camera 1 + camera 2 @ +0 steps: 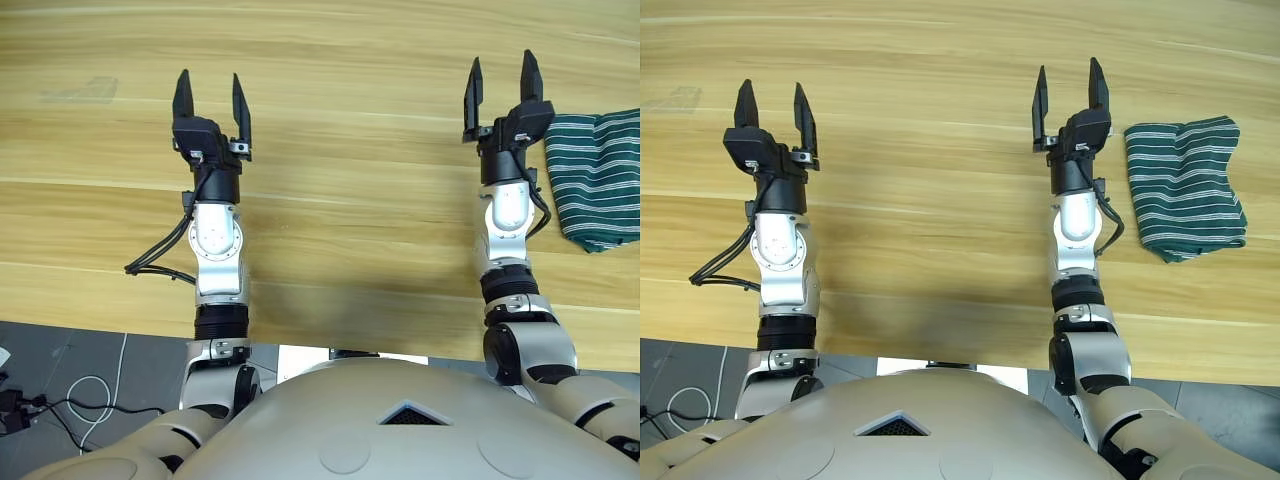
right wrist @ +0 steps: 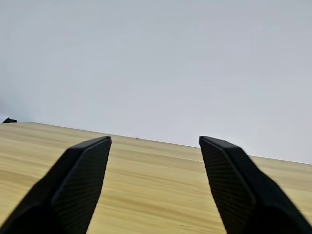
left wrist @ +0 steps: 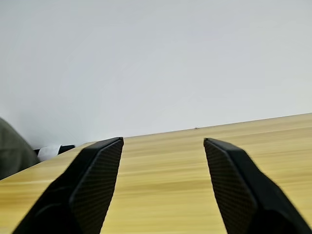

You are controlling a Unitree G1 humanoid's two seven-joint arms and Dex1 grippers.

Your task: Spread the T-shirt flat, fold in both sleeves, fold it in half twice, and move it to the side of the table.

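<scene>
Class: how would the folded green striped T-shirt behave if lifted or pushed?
The folded green-and-white striped T-shirt looks soft and rumpled, so lifted by one edge it would probably droop and unfold. Pushed across the wooden table, it likely bunches, not rolls.

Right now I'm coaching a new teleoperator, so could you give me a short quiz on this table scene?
1. True or false: the right claw is shut on the T-shirt.
2. In one word, how do the fingers of the left claw stand?
3. Where does the folded T-shirt lie on the table?
A) between the two claws
B) beside the right claw, on its outer side
C) beside the left claw, on its outer side

Key: 1 false, it is open, empty and apart from the shirt; 2 open; 3 B.
</scene>
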